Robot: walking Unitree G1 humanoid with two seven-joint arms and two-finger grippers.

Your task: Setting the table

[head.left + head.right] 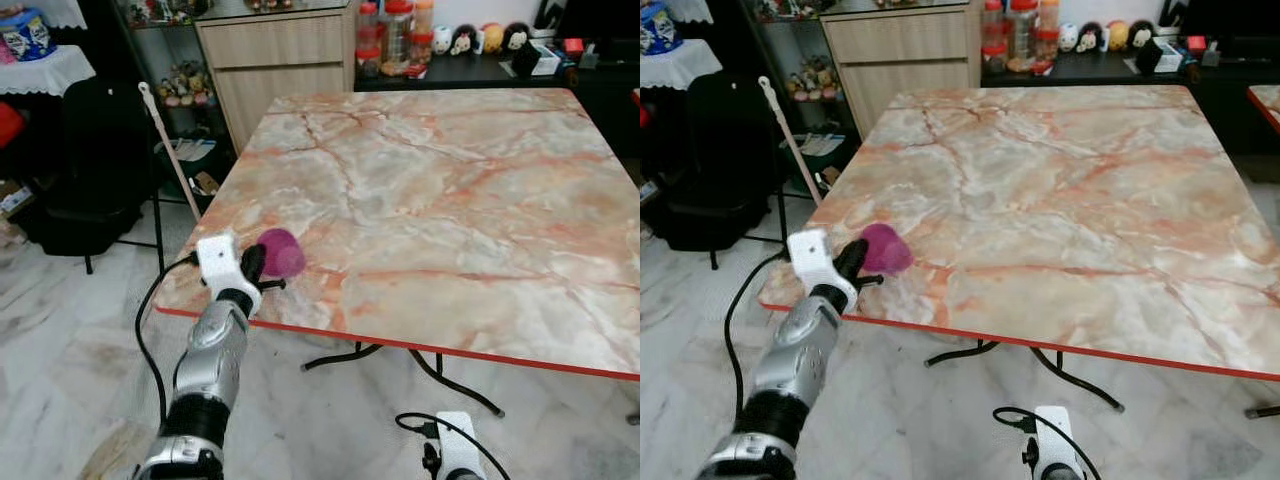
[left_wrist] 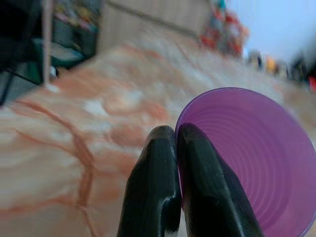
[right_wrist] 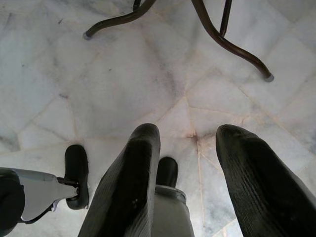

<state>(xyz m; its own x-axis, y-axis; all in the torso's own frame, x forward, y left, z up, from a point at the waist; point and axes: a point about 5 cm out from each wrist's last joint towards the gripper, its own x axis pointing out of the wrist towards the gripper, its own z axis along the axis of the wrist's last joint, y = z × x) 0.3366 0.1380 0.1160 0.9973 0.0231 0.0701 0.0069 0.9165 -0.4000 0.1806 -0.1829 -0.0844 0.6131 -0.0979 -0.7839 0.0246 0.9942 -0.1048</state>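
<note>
A purple plastic cup point(image 1: 281, 252) lies tilted over the near left corner of the marble table point(image 1: 440, 200), its mouth turned toward the wrist camera. My left gripper point(image 1: 254, 266) is shut on the purple cup's point(image 2: 247, 163) rim, one finger inside and one outside, as the left wrist view shows. My right gripper point(image 3: 185, 168) hangs low beside the table, open, with floor tiles and a grey, black-tipped object seen between its fingers point(image 3: 131, 182).
The table has a red edge point(image 1: 400, 345) and curved black metal legs point(image 3: 232, 44) on the marble floor. A black chair point(image 1: 95, 170) and a leaning stick point(image 1: 170, 150) stand at the left. A wooden cabinet point(image 1: 275, 60) and a dark counter with jars point(image 1: 395, 35) lie beyond.
</note>
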